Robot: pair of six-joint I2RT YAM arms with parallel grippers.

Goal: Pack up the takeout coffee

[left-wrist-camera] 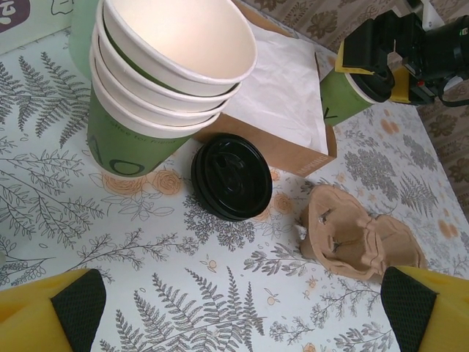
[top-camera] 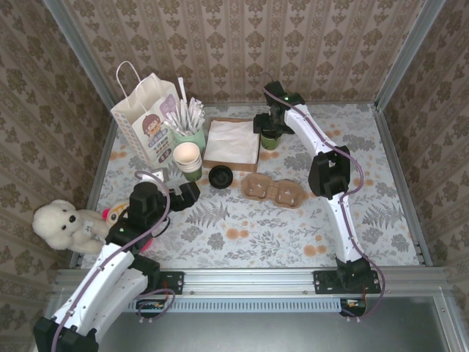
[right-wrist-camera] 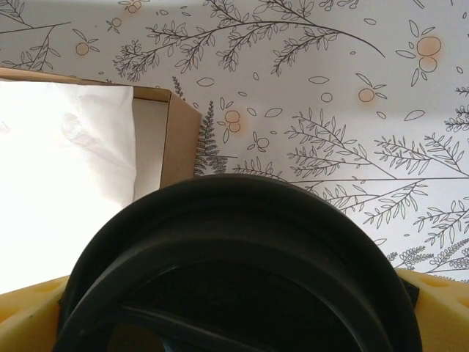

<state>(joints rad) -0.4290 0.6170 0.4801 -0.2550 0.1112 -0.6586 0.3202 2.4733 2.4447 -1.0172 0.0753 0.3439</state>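
Right gripper [top-camera: 268, 126] is open around round black plastic lid [right-wrist-camera: 234, 257] on upright olive-green paper cup [top-camera: 270, 141]. Left gripper [top-camera: 187, 193] is spread wide, cup at its 1 o'clock.

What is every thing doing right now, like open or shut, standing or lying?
Dark green paper cup: upright.
Round black plastic lid: between open fingers of right end effector.
Other black lid: flat on table.
Stacked cream-rimmed cups: upright, lidless.
Left end effector: open, empty.
Brown cardboard cup carrier: lying empty.
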